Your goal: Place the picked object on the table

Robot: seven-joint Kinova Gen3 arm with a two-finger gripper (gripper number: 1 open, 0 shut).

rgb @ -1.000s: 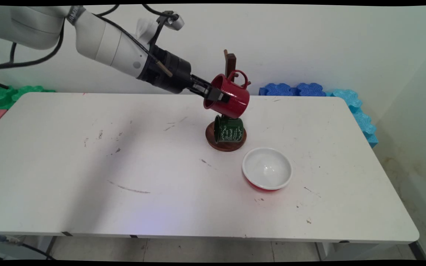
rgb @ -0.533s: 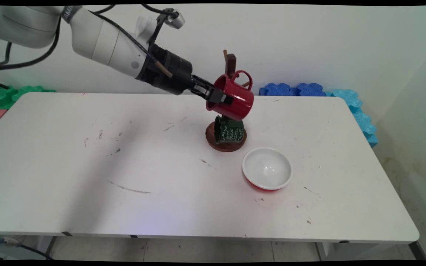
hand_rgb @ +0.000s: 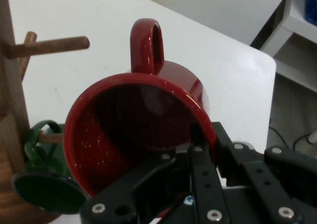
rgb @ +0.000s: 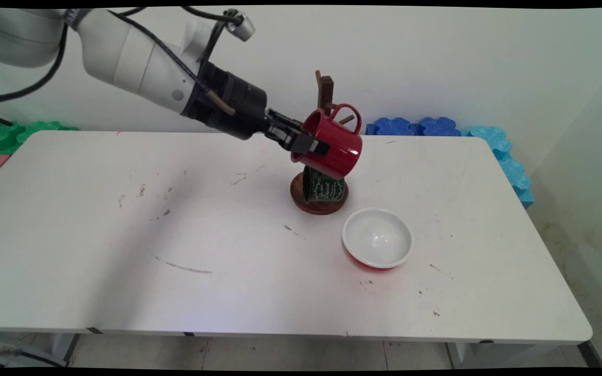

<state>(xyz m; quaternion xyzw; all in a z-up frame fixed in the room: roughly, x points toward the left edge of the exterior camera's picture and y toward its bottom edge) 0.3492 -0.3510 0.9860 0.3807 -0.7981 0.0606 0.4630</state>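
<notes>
Item: red mug [rgb: 332, 148], enamel, with loop handle. Held in the air above the counter [rgb: 228, 235], toward its far edge, tilted with the mouth turned back toward the arm and the handle uppermost. The claw [rgb: 309, 145] is clamped on the mug's rim, one finger inside the mouth and one outside the wall; the hand view shows the red mug [hand_rgb: 143, 130] filling the centre, its claw [hand_rgb: 203, 149] linkage rising from below.

Item: wooden mug stand [rgb: 325, 89], dark upright with pegs on a round base, standing on the counter near the far edge. The red mug hangs just in front of the upright, its handle near an upper peg; whether they touch cannot be told.

Item: green mug [rgb: 323, 186], white lettering, hanging low on the stand, directly under the red mug.

Item: white bowl [rgb: 378, 238], red outside, upright on the counter, right of the stand and nearer the front edge.
</notes>
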